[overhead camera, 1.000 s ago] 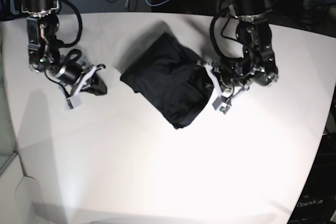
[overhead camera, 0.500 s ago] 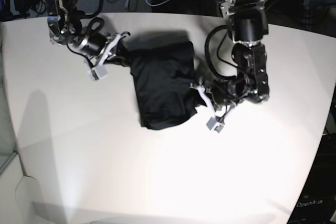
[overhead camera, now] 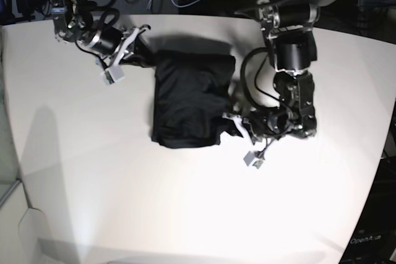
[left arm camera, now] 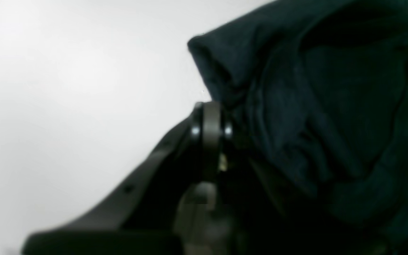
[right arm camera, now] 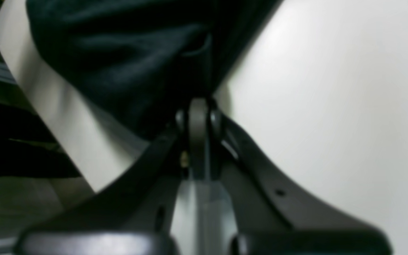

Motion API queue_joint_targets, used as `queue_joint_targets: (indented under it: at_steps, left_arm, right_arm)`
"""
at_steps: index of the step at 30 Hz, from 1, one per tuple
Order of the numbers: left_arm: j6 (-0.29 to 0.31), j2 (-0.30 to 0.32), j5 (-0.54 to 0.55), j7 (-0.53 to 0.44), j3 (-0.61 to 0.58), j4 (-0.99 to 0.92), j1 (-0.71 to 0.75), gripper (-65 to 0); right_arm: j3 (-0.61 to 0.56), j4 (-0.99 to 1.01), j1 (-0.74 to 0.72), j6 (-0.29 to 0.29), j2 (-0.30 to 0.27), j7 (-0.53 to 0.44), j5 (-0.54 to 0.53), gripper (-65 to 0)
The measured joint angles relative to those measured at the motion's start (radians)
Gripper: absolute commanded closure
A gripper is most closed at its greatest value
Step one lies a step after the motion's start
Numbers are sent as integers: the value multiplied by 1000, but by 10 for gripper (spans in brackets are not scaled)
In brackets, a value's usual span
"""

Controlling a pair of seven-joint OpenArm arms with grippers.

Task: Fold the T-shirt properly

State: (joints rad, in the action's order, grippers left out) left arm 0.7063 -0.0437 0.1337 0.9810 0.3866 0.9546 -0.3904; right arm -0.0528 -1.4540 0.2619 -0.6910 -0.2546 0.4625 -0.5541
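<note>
- T-shirt: black bundle, already folded down to a compact, roughly rectangular pad, lying flat on the white worktop, toward the far half of it.
- Long axis, as I read it, runs from the far edge of the worktop toward the near edge, tilted slightly. Far end is wider and squarer; near end is rounder and lumpier. Can't tell collar from hem; fabric is too dark.
- Shirt's near corner on the left arm's side lies against the closed left gripper.
- Left wrist view: jaws pinched together with cloth gathered right against the tips, folds fanning away from them. Reads as closed jaws against the shirt's edge.
- Right gripper sits at the shirt's far corner on the opposite side, touching the cloth.
- Right wrist view: jaws closed, dark fabric draping off just past the tips. Looks like a grip on that corner.
- Why held like this: one corner pinched and closed jaws against the diagonal one gives control over the pad's rotation and tension. My guess is they're squaring it up or dragging it into final position rather than making a new fold.
- Risk, judgement only: thin knit, so pulling diagonally could skew or open the layers.
- Beyond the shirt: bare worktop all round it, cables and dark gear behind the far edge.
</note>
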Motion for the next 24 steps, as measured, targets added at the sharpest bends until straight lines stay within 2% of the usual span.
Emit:
queue_joint_targets:
  at_steps: [3,5,8,11,15,21,24]
  left_arm:
    - [-7,48,-31,97,89,82,8,0]
    - [-14,100,-30,148,127,167,36,0]
    - [-15,171,-41,230,137,338,129,0]
    - [-11,223,-27,247,130,499,246,0]
    - [-10,260,-26,248,136,645,410,0]
    - [-9,259,-21,243,135,764,575,0]
    - [-9,257,-21,242,149,807,631,0]
  right_arm:
    - [-3,0,-3,0,-23,-2,0,0]
    - [7,-1,-3,0,-45,-2,1,0]
    - [79,-3,1,0,-47,-4,-1,0]
    - [152,-4,10,0,-50,0,3,0]
    - [201,-55,48,0,-53,5,11,0]
    - [170,-273,28,5,-38,20,2,0]
    - [124,-360,-8,1,0,146,2,0]
